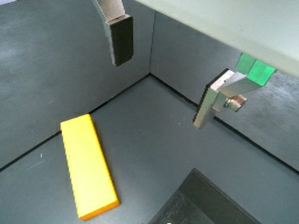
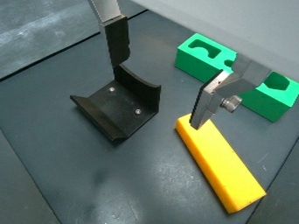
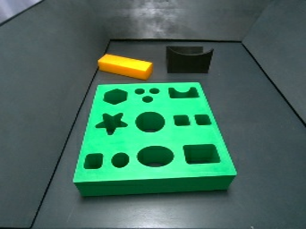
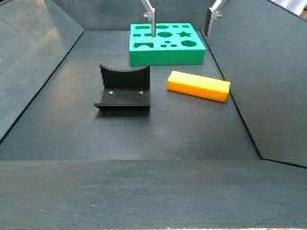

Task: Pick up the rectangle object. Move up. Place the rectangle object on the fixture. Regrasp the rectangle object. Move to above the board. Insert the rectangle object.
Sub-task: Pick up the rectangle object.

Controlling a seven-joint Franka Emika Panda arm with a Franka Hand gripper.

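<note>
Orange-yellow, the rectangle object [image 4: 198,85] lies flat on the dark floor, near the green board [image 4: 167,43] and the black fixture [image 4: 124,89], touching neither. You see the gripper [image 2: 162,72] hanging above with its fingers [image 2: 118,43] spread wide and nothing between them. In a side view the fingertips [image 4: 149,14] show over the board's far edge.

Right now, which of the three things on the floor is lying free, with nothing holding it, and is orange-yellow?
The rectangle object, beside the black fixture; the board is green. The end effector hangs open above.
</note>
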